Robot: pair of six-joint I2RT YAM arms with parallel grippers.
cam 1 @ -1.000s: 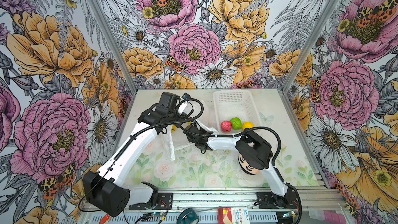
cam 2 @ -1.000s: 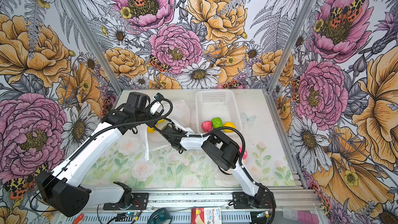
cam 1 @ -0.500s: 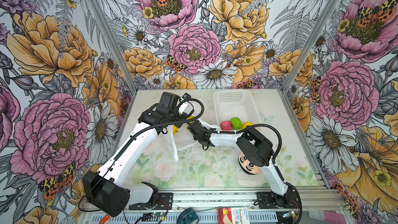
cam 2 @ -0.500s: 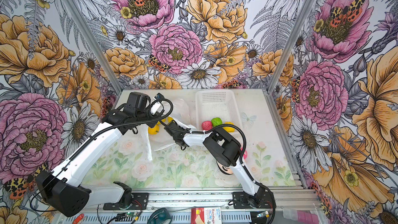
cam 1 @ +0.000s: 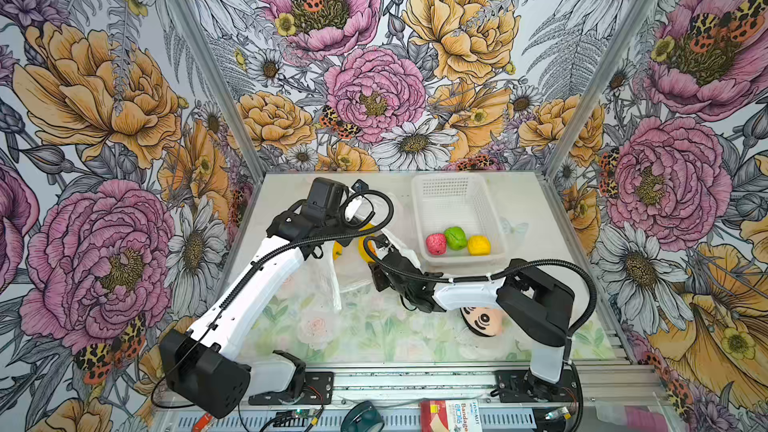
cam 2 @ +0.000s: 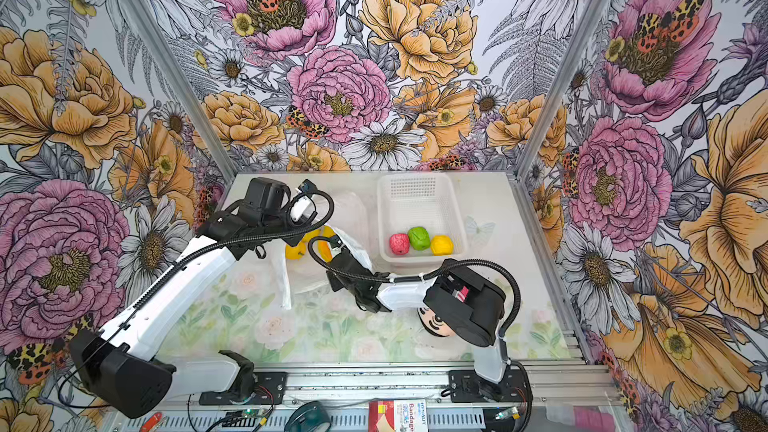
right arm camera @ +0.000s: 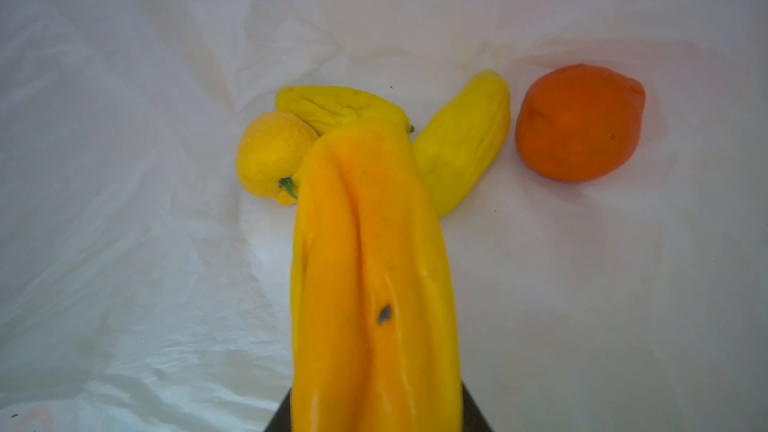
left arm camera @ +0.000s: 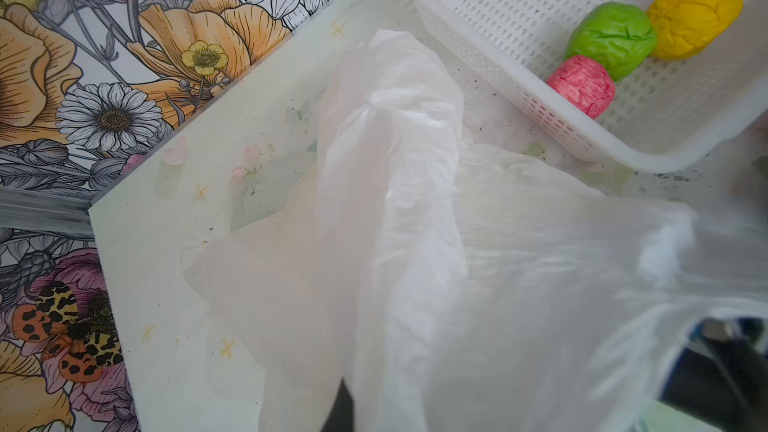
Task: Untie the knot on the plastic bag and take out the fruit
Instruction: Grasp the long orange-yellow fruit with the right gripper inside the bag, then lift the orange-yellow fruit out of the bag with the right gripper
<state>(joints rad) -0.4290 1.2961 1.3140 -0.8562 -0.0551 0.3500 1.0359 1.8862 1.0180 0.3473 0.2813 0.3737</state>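
Inside plastic bag (left arm camera: pixel 395 201): R tool (cam 1: pixel 380 253) clamped on long yellow fruit (right arm camera: pixel 374 263); L tool (cam 1: pixel 322 249) pinches bag film, mouth open. Lift slow w/o snagging film, then basket (cam 1: pixel 453 197).

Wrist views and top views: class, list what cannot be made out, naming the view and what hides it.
Doll: in both top views the right arm covers all but its head.
Left tool: in the left wrist view the bag drapes over it; only a dark sliver shows.
Round yellow fruit: in the right wrist view the long yellow fruit overlaps one side.
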